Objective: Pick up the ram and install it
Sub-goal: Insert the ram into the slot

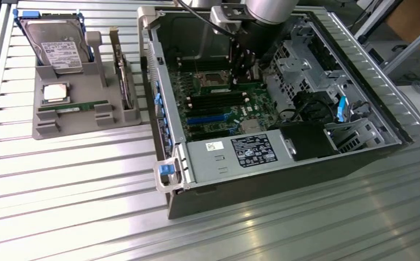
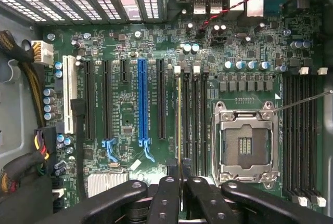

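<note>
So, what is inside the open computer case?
The case holds a motherboard with an empty processor socket and the power supply. The hand holds the ram edge-on, covering the slot beneath.

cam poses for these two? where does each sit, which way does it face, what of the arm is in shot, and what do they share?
Exterior view: off the arm, high, looking obliquely down on the open computer case and parts holder; the arm's wrist and gripper reach into the case.
Wrist view: on the wrist, looking straight down at the motherboard; gripper linkages show, shut on the ram, seen edge-on.
Shared: motherboard, empty CPU socket, gripper.
</note>
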`<move>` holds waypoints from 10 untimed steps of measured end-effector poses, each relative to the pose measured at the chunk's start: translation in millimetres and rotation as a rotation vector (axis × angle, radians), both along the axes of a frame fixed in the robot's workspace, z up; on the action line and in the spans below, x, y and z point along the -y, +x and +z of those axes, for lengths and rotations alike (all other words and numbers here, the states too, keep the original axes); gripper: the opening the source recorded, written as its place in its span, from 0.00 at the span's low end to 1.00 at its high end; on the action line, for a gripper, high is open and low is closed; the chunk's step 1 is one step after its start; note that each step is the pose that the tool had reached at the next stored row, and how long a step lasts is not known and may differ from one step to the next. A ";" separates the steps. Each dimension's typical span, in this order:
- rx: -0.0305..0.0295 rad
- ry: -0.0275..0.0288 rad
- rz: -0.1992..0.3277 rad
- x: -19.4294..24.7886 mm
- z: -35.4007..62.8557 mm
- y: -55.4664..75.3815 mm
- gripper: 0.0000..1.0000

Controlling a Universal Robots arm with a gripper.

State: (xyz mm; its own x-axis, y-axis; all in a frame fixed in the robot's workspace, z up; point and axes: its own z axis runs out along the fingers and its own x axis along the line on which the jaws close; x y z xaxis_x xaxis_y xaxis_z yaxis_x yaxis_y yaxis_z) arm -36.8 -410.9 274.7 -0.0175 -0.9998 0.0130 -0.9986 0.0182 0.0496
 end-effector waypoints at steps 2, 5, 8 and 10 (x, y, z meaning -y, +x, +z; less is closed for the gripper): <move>0.0000 0.0000 0.000 0.0 -2.7 -0.8 0.12; 0.0000 0.0000 0.000 0.0 -5.9 -1.6 0.12; 0.0000 0.0000 0.000 0.0 -8.5 -1.6 0.12; 0.0000 0.0000 0.000 0.0 -10.2 -1.8 0.12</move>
State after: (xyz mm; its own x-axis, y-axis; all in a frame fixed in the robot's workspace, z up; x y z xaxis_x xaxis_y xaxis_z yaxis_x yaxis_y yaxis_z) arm -38.6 -410.9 264.5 -0.0176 -0.9998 0.0130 -0.9986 0.0182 0.0496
